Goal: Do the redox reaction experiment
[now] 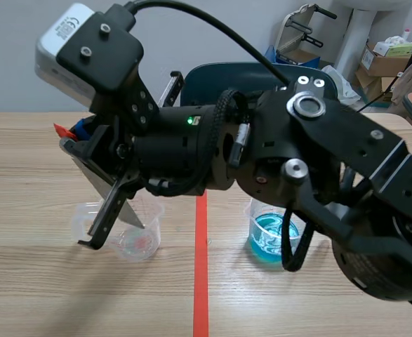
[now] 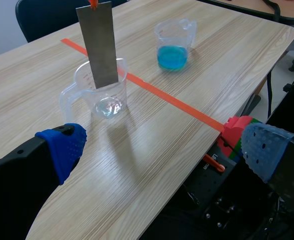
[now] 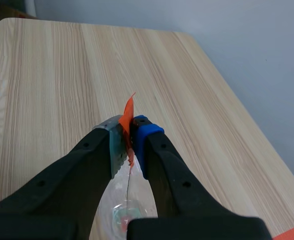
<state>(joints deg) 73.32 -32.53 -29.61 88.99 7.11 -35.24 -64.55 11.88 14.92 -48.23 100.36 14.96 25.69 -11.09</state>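
Observation:
A grey metal strip (image 1: 92,170) with an orange tag (image 3: 128,112) at its top hangs tilted, its lower end inside a clear beaker (image 1: 132,235) left of the red tape line. My right gripper (image 1: 79,137) comes across from the right and is shut on the strip's top end (image 3: 128,137). In the left wrist view the strip (image 2: 100,45) stands in the clear beaker (image 2: 104,92), which holds a little liquid. A second beaker with blue liquid (image 1: 272,235) stands right of the line (image 2: 173,42). My left gripper (image 2: 162,150) is open, well short of both beakers.
The right arm's bulk (image 1: 297,154) spans the table above the blue beaker. A dark chair (image 1: 248,74) and cardboard boxes (image 1: 384,60) stand behind the table. The table's edge (image 2: 222,125) and a red-green object (image 2: 236,134) lie close under my left gripper.

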